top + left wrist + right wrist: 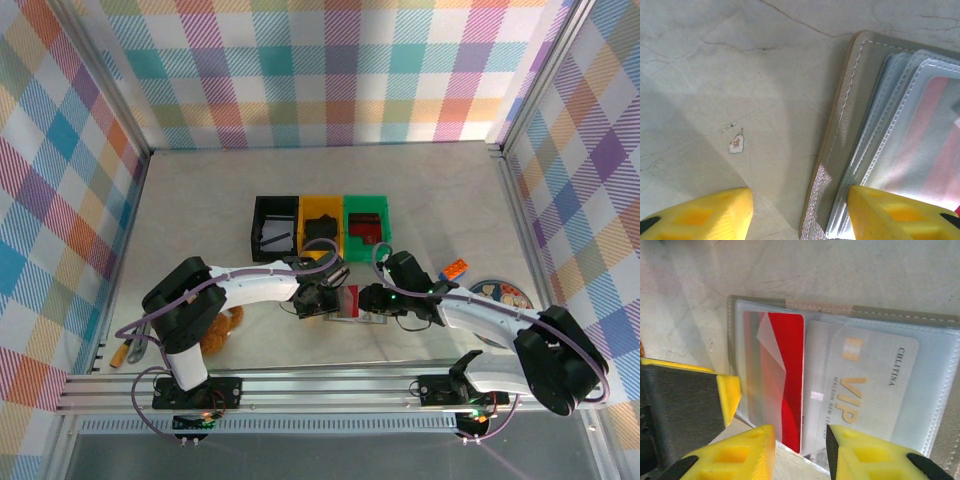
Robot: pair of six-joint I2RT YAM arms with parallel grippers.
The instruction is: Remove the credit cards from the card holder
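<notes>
Right gripper [800, 456]: fingers [742, 460] spread, not pinching. The lower edge of the red card [785, 365] sits in the gap between them, at the near side of the card holder [860, 311]. Left gripper [800, 202]: also spread, one finger [890, 215] over the holder's clear sleeves, the other over the table [715, 75] just beside the holder's stitched edge; reads as a hold-down. Holder lies open and flat between the two grippers, both credit cards in their sleeves. Step in hand, by my reading: grip the red card. To do it well: close on the card's edge alone, clear of the sleeve film, then draw straight along the slot with the left finger pressing the holder down. Pale card [870, 385], beside the red one in the holder: "CHLITINA", gold "VIP", a small line starting "MAISON NEW", rest unreadable.
</notes>
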